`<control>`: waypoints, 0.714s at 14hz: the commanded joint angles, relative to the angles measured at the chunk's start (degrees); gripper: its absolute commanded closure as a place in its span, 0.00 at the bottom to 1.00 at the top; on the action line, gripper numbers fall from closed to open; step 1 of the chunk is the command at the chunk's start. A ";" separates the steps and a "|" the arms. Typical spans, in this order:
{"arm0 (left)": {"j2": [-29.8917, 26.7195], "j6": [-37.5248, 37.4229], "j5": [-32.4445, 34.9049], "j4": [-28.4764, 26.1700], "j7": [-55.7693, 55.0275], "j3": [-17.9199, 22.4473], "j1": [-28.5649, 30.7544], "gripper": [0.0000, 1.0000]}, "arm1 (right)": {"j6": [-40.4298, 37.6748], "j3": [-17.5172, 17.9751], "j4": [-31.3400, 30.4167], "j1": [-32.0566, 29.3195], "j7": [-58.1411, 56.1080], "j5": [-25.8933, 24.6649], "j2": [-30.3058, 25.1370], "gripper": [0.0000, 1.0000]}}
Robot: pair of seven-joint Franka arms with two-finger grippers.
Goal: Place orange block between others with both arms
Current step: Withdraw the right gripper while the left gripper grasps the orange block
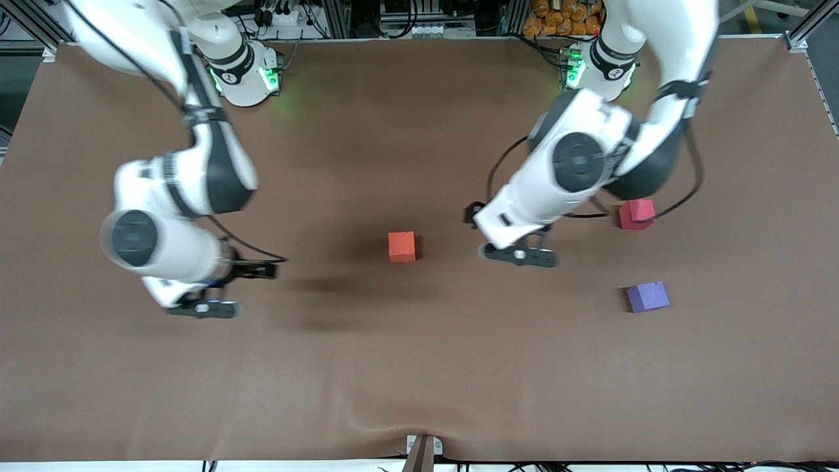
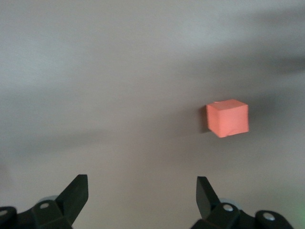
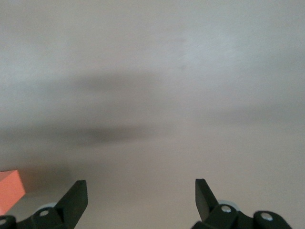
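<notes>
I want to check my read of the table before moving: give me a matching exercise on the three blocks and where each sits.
Things:
1. orange block
2. pinkish-red block
3. purple block

Places:
A. nearest the front camera, toward the left arm's end
B. mid-table, between the two grippers
C. partly under the left arm, farther from the camera than the purple one

Pairs: 1-B, 2-C, 3-A

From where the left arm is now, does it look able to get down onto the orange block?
Probably yes. The left gripper hangs open over bare table beside the orange block, toward the left arm's end, and nothing stands between them. The right gripper, also open, hangs apart toward the right arm's end.
</notes>
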 commanded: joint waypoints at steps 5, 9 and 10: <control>12.56 11.50 1.09 9.17 -11.29 7.69 -15.55 0.00 | -3.35 1.45 -5.69 -9.96 -11.88 -0.72 -13.73 0.00; 18.45 20.66 1.00 9.26 -16.11 12.02 -22.25 0.00 | -9.05 1.36 -4.73 -12.94 -11.97 -0.81 -18.39 0.00; 19.51 20.94 1.00 9.26 -16.48 12.02 -23.04 0.00 | -10.63 1.36 -4.46 -13.74 -12.06 -0.81 -19.45 0.00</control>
